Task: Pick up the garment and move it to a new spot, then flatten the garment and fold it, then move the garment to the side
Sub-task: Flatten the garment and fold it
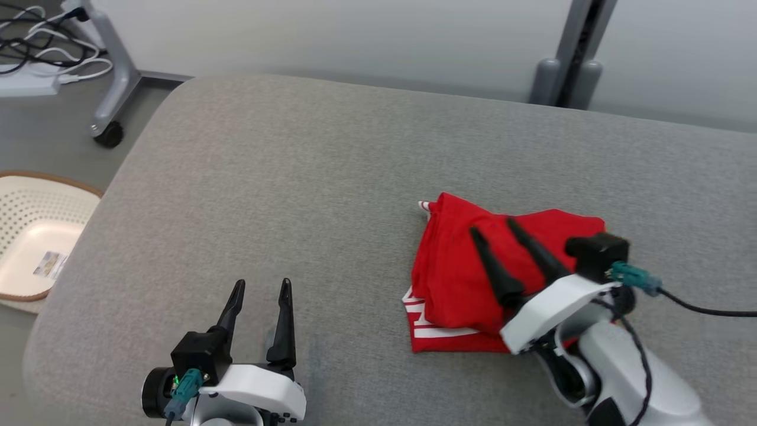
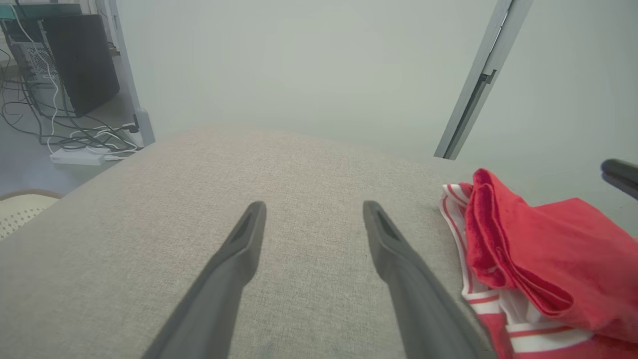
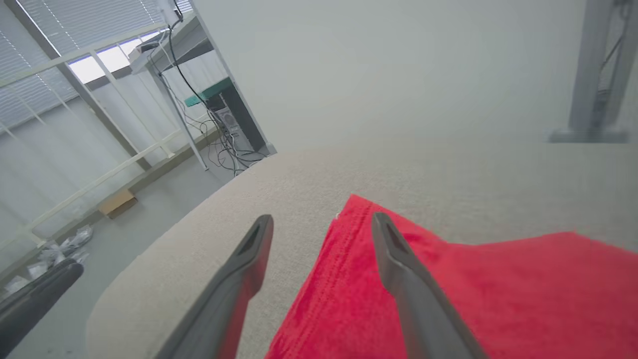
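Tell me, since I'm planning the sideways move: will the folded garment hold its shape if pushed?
Probably not: the red garment lies in soft, uneven folds, so it looks floppy. Pushed at one edge, its layers would likely bunch on the grey cushion.

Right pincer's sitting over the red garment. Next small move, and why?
Probably lower the right pincer towards the garment. It stands open, holding nothing, well above the garment, which lies folded in a compact stack on the grey surface. From that height it can't yet grip the top layer.
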